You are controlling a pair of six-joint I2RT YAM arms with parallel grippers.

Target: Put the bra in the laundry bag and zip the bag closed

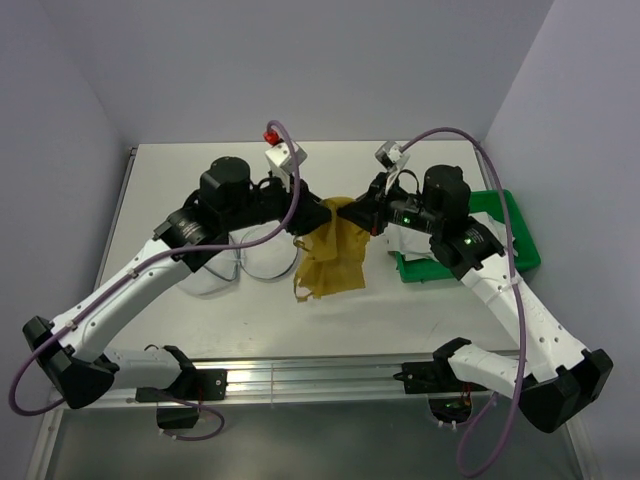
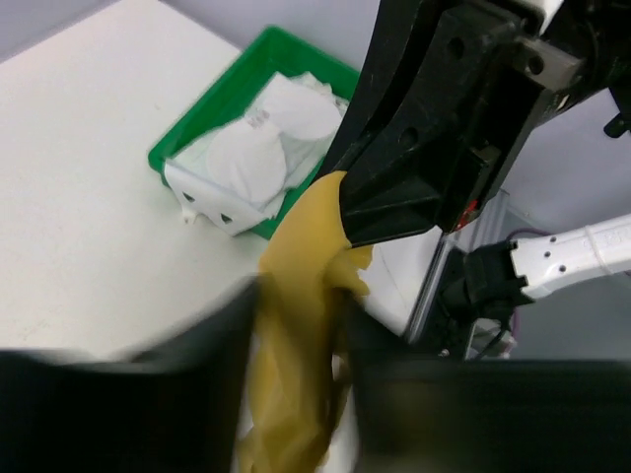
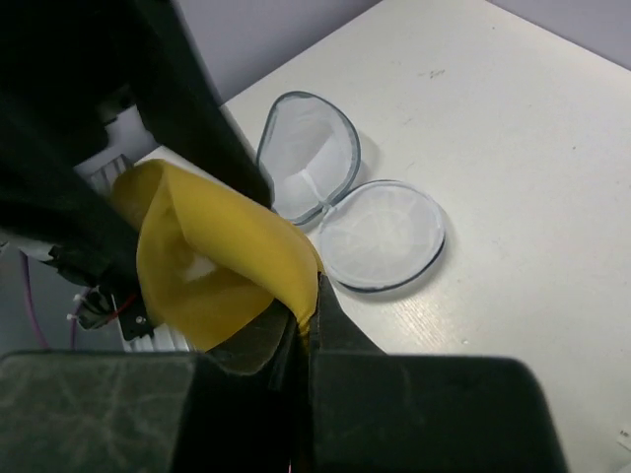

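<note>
The yellow bra (image 1: 335,262) hangs in the air over the middle of the table, held at its top by my right gripper only. My left gripper (image 1: 322,214) is half open around one upper edge; in the left wrist view the bra (image 2: 296,394) fills the gap at my left gripper (image 2: 301,307). My right gripper (image 1: 353,212) is shut on the other upper edge, and the right wrist view shows my right gripper (image 3: 308,320) pinching a fold of the bra (image 3: 212,256). The laundry bag (image 1: 265,257) lies open on the table under the left arm, its two round mesh halves (image 3: 380,232) side by side.
A green tray (image 1: 522,240) holding white garments (image 1: 420,240) stands at the right, beside the right arm; it also shows in the left wrist view (image 2: 246,79). Both arms meet above the table's middle. The table's back edge meets the wall.
</note>
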